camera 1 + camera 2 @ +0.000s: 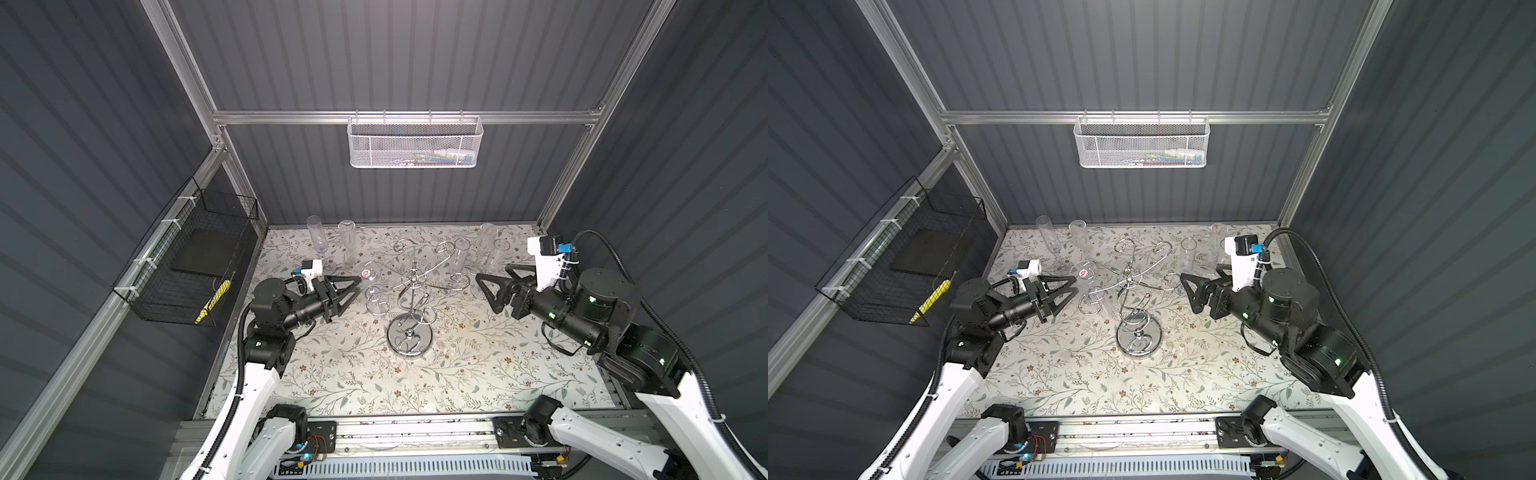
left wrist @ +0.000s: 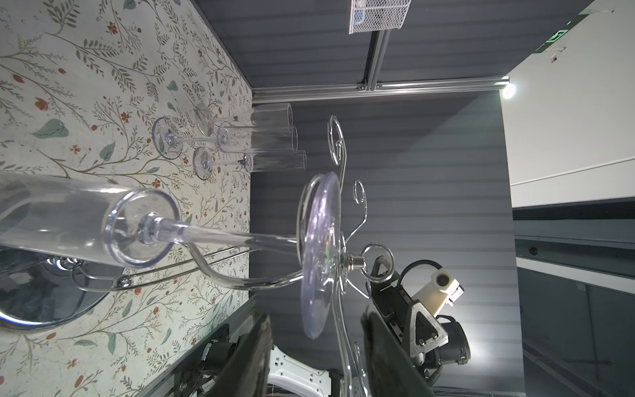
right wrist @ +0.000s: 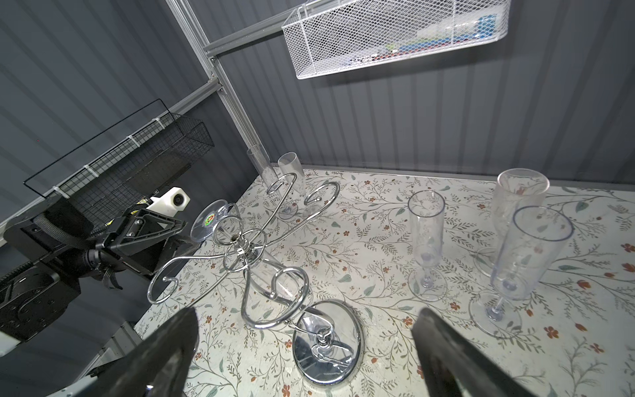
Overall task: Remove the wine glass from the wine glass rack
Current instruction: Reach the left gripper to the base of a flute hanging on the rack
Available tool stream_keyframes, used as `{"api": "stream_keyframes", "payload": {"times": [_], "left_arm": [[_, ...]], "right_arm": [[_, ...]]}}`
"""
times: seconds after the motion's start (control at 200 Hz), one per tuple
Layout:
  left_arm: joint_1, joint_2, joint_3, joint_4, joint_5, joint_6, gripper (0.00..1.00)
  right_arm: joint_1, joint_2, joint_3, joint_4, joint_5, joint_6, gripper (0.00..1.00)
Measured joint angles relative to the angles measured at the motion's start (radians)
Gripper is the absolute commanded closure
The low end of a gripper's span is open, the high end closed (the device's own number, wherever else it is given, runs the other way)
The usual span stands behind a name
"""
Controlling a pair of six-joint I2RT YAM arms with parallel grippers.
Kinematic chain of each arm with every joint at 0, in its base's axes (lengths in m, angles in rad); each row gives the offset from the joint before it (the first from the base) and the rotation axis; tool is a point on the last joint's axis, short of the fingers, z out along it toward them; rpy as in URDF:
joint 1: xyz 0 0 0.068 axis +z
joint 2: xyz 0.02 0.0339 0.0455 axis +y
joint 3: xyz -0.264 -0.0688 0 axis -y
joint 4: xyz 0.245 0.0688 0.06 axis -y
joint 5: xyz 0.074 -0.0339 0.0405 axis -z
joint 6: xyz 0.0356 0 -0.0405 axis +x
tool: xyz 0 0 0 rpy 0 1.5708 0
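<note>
Left gripper (image 1: pixel 359 286): fingers spread and pinching nothing. In the left wrist view one finger (image 2: pixel 256 343) stands on each side of the glass foot's edge, with a gap on both sides.
Wine glass (image 1: pixel 368 272): right at the left gripper's tips, hanging upside down from the rack. Its round foot, marked with a small coloured sticker, sits on top of a curled arm, level with the fingers. The stem and bowl drop from there toward the table (image 1: pixel 457 374).
Wine glass rack (image 1: pixel 409 334): just beyond the left gripper's tips and between the two grippers. It stands upright with its mirrored base on the floral table.
Right gripper (image 1: pixel 485 293): fingers wide apart and holding nothing. It is on the side of the rack away from the wine glass, near a curled arm end. Whether it touches that arm cannot be told.
Two standing flutes (image 1: pixel 318 239): behind the left gripper, at the back of the table.
Three standing flutes (image 1: pixel 486 245): just behind the right gripper's tips.
</note>
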Motion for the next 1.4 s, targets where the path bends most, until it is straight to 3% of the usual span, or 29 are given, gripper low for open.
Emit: {"api": "stream_keyframes", "payload": {"times": [0.89,1.401], "left_arm": [[-0.014,0.004,-0.005,0.053,-0.061,-0.004,0.82],[-0.014,0.004,-0.032,0.105,-0.079,-0.035,0.91]], "right_arm": [[0.000,-0.036,-0.017,-0.022,0.001,0.020,0.01],[0.000,-0.059,-0.035,-0.029,0.005,0.023,0.01]]}}
